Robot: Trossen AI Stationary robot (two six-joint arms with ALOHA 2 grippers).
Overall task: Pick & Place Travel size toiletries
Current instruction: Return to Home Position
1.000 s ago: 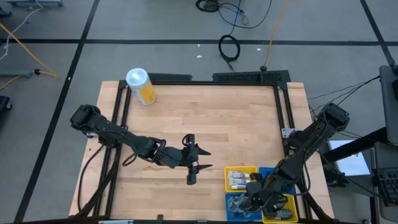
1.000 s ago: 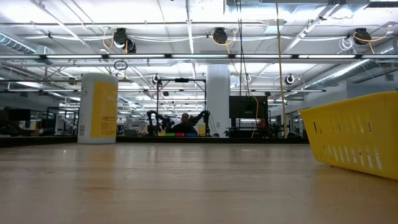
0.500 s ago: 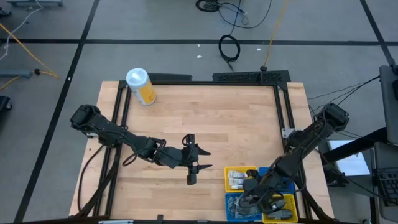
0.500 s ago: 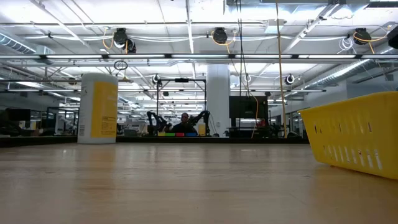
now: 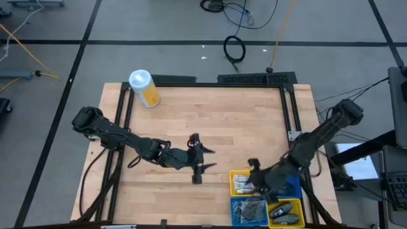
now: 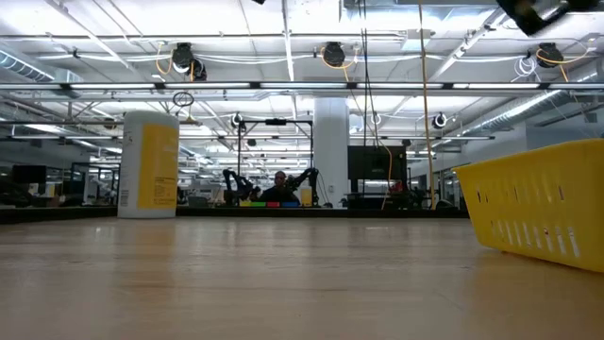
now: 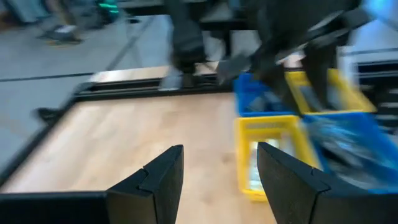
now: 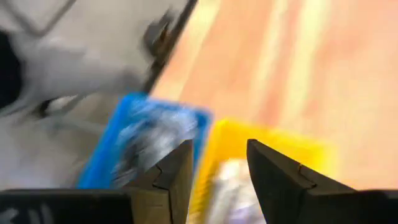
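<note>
Four square plastic bins sit in a two-by-two block at the near right corner of the pale wooden table (image 5: 210, 114). Two are yellow and two are blue, with the colours alternating. The far yellow bin (image 5: 232, 184) holds the small white tubes (image 5: 242, 184), a few lying side by side; their exact count is unclear. The near blue bin (image 5: 233, 215) holds a tangle of dark toiletries (image 5: 249, 208), too crowded to count. The near yellow bin (image 5: 299, 213) holds dark grey oval bottles (image 5: 285, 212), seemingly two. The far blue bin (image 5: 294, 186) lies mostly under the right arm, so its contents cannot be told.

One tall yellow canister with a white lid (image 5: 145, 88) stands alone at the far left corner. The print on its label is too small to read.

The right gripper (image 5: 253, 176) hangs above the far yellow bin, its fingers (image 8: 168, 180) parted with nothing between them. The left gripper (image 5: 205, 159) hovers over the near middle of the table, left of the bins, and its fingers (image 7: 163, 177) are likewise spread and empty. One person (image 6: 280, 187) sits far back in the room.
</note>
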